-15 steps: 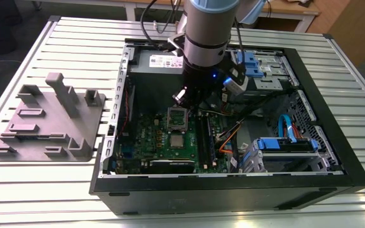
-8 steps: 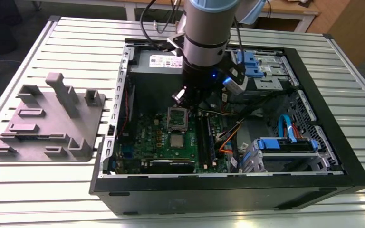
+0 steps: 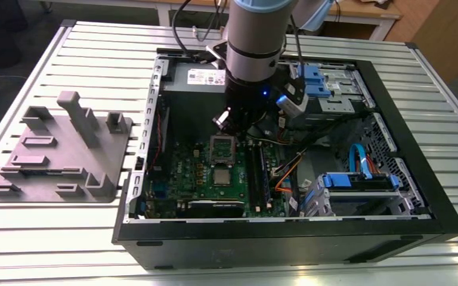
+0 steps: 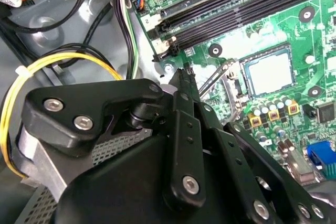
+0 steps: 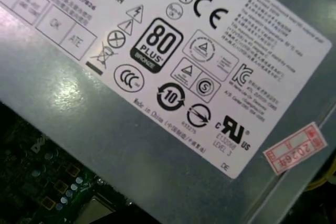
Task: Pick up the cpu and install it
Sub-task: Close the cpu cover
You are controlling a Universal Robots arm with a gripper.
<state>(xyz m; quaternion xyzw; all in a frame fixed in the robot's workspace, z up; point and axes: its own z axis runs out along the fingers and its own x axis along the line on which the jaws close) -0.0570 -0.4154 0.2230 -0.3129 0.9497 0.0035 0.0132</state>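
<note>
Slats of pale metal form the desk (image 3: 54,238), and on it lies an open black computer case (image 3: 293,232) with a grey plastic fixture plate (image 3: 62,155) beside it towards the exterior view's left. The robot arm (image 3: 253,36) reaches down into the case from above, and its pincer (image 3: 231,124) hangs low over the upper part of the green motherboard (image 3: 201,179). It is close to the grey power supply (image 3: 201,77), whose white printed label (image 5: 157,51) and small red sticker (image 5: 294,150) face the first wrist view. In the second wrist view the pincer (image 4: 182,77) has its black fingers drawn together to a single tip with nothing between them. That tip hovers above the board (image 4: 252,24) near the end of the long black memory slots (image 4: 236,9). A yellow cable (image 4: 68,59) loops behind its knuckle. The cpu (image 4: 270,72), a small silvery square, lies flat within its socket on the motherboard, apart from the pincer. The thin metal lever (image 4: 215,80) alongside it is swung up. In the exterior view the cpu (image 3: 222,176) sits near the middle of the board. The dark hinged frame (image 3: 222,146) stands open between it and the pincer. Blue drive carriers (image 3: 360,182) occupy the case on the exterior view's right.
</note>
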